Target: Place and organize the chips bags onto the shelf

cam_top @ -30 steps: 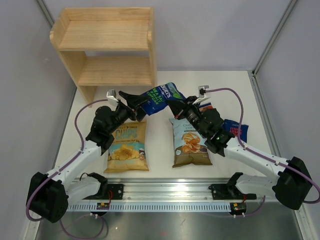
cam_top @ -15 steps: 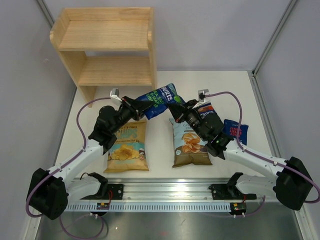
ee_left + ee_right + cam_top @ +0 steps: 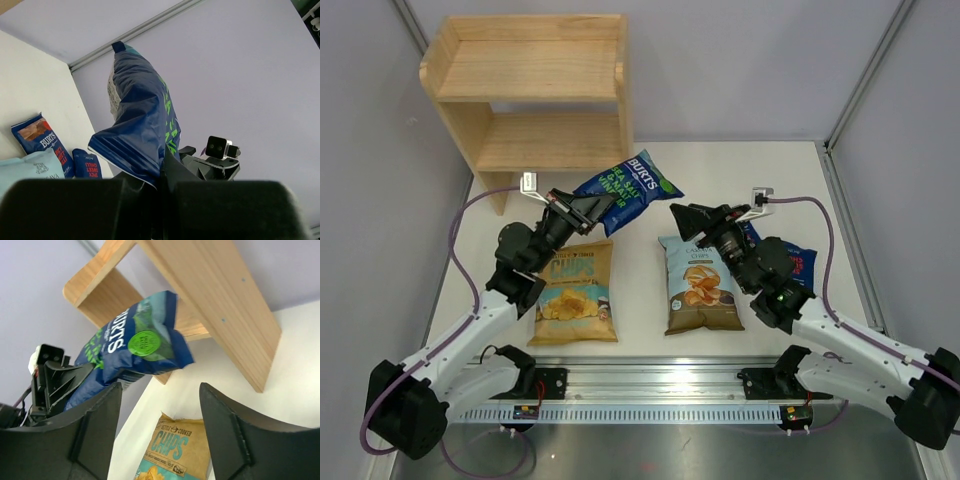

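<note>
A dark-blue BURTS chips bag [image 3: 625, 188] hangs in the air just right of the shelf [image 3: 530, 90]. My left gripper [image 3: 583, 207] is shut on its lower left edge. In the left wrist view the bag [image 3: 142, 120] rises straight out of the shut gripper [image 3: 162, 176]. My right gripper [image 3: 684, 214] stands open to the right of the bag, apart from it, with nothing between its fingers. From the right wrist the bag [image 3: 135, 347] shows beyond the open gripper [image 3: 160, 387], in front of the wooden shelf [image 3: 225, 300].
The yellow CHIPS bag [image 3: 575, 290] and the Cassava Chips bag [image 3: 700, 285] lie flat on the white table near the front. Two more BURTS bags [image 3: 792, 262] lie at the right, partly under my right arm. Both shelf tiers show bare wood.
The left gripper shut on the blue bag, and the right gripper opened, let it go and drew back to the right. The bag moved up and left, toward the shelf.
</note>
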`<state>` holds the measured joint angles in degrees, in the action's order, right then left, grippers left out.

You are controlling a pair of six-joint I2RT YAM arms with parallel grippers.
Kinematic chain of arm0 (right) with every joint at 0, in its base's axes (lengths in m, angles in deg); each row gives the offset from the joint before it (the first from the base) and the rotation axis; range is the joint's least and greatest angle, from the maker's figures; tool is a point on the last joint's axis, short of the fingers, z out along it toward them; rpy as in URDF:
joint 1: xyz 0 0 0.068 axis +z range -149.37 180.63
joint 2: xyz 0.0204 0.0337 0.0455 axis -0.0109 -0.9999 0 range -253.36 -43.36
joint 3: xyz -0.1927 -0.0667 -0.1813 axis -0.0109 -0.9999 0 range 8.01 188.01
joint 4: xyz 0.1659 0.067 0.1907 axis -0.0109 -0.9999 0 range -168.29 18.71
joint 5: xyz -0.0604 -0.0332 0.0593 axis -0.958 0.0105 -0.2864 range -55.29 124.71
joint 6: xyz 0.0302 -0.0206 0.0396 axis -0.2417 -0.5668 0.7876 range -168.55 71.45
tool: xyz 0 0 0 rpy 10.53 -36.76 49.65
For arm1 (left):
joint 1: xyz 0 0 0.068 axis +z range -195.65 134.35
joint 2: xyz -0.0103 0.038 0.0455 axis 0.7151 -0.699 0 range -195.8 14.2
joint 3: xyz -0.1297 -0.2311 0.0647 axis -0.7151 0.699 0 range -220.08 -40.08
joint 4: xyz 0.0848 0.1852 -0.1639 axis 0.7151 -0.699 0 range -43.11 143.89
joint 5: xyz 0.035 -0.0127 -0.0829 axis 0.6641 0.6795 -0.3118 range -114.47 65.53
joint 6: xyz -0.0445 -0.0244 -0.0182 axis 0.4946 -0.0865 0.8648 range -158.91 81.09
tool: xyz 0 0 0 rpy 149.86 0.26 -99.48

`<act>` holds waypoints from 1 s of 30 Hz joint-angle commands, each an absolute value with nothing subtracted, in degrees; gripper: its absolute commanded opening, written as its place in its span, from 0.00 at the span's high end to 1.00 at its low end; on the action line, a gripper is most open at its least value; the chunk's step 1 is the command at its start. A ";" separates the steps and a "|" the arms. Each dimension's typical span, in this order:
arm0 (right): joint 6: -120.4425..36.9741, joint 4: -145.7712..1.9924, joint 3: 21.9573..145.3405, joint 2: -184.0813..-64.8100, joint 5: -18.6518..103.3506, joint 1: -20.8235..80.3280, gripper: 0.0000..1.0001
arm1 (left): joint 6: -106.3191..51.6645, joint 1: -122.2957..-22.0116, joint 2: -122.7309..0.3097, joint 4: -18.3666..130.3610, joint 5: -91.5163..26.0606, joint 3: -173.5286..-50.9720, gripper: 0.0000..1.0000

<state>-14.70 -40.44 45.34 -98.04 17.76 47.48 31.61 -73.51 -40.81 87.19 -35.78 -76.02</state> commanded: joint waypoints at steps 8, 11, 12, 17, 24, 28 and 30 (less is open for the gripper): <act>-11.55 -60.38 52.48 -88.46 11.15 47.82 0.24 | 22.18 -71.76 -39.68 92.33 -40.90 -85.06 0.97; -13.04 -66.00 55.20 -86.70 10.98 47.82 0.24 | 19.63 -68.51 -39.24 86.70 -42.13 -91.92 0.98; -13.74 -68.80 56.43 -86.17 10.80 47.91 0.24 | 19.37 -66.59 -39.24 84.94 -42.13 -93.59 1.00; -14.71 -73.31 56.62 -82.83 7.64 47.82 0.24 | 20.15 -59.20 -40.12 73.00 -39.94 -105.79 1.00; -16.29 -76.56 56.53 -79.23 5.62 47.82 0.24 | 21.30 -48.75 -49.07 60.85 -33.62 -122.22 0.99; -16.47 -77.62 56.36 -77.21 5.27 47.91 0.24 | 21.12 -45.75 -55.57 57.15 -28.43 -129.45 0.98; -16.55 -77.54 56.00 -76.07 4.92 47.91 0.24 | 21.47 -43.74 -59.69 56.35 -26.84 -132.87 0.98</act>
<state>-15.25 -77.25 54.82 -77.69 7.70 47.50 21.49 -46.28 -55.04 60.09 -31.78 -127.74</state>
